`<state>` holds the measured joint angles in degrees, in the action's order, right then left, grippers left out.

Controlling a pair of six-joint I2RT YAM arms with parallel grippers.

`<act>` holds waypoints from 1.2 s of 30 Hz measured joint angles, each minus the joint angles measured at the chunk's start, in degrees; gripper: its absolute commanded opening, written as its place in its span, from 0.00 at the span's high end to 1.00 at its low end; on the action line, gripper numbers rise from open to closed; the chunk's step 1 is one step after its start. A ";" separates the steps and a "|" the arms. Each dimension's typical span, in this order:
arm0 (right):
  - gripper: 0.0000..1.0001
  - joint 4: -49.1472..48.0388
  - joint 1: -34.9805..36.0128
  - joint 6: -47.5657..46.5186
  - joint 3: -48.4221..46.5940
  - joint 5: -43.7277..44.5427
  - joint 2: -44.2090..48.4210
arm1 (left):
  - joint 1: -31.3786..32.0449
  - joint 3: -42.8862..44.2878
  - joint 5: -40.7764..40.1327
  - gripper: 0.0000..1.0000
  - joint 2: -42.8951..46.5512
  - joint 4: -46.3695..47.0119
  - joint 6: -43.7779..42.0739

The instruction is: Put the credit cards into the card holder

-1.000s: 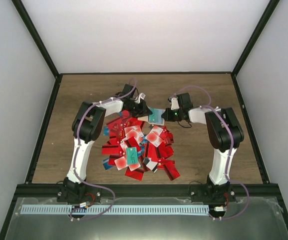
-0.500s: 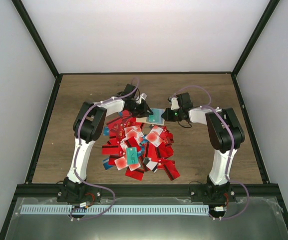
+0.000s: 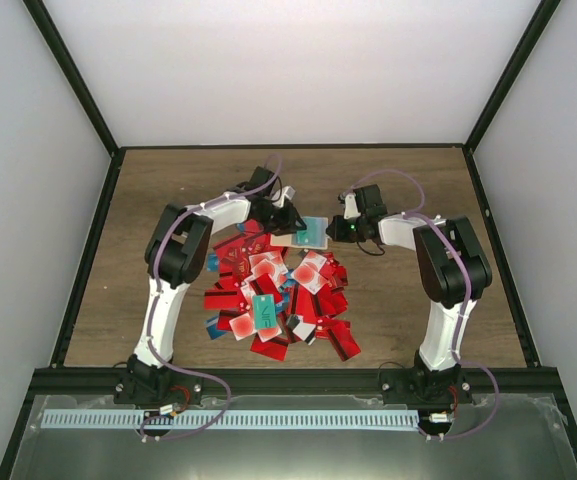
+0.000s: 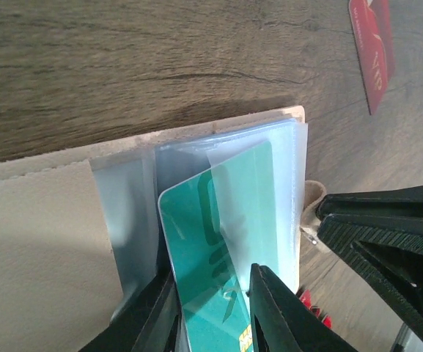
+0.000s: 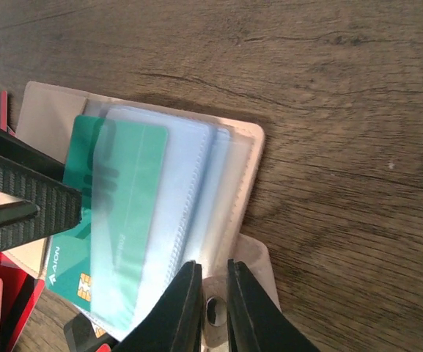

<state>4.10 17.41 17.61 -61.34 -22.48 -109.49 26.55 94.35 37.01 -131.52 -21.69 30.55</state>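
The tan card holder lies open past the card pile, with clear plastic sleeves inside. My left gripper is opening around a teal credit card whose far end sits inside a clear sleeve of the holder. My right gripper is closing on the holder's snap-tab edge from the opposite side. In the right wrist view the teal card shows half under the sleeve and the left gripper's fingers are at the left. Several red, white and teal credit cards lie heaped on the table.
The pile spreads from the holder toward the arm bases. A single red card lies on the wood beyond the holder. Black frame posts and white walls bound the wooden table.
My left gripper has edged slightly toward the right gripper with the teal card. The right gripper and the pile have hardly moved.
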 measured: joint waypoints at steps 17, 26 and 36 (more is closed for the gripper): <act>0.93 -0.55 0.00 0.00 -0.87 -0.70 -1.81 | 0.13 2.49 -7.43 0.53 1.53 -7.98 -4.98; 0.93 -0.63 0.04 -0.02 -1.62 -2.16 -2.40 | 0.13 3.06 -10.03 0.38 2.21 -10.49 -7.19; 0.81 -0.11 0.04 0.44 -1.70 -6.62 -1.22 | 0.07 3.06 -11.89 0.15 4.02 -12.83 -8.50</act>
<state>3.99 17.45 18.04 -63.05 -29.10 -110.72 26.61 97.41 25.12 -127.50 -34.52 22.04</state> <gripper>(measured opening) 0.160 0.800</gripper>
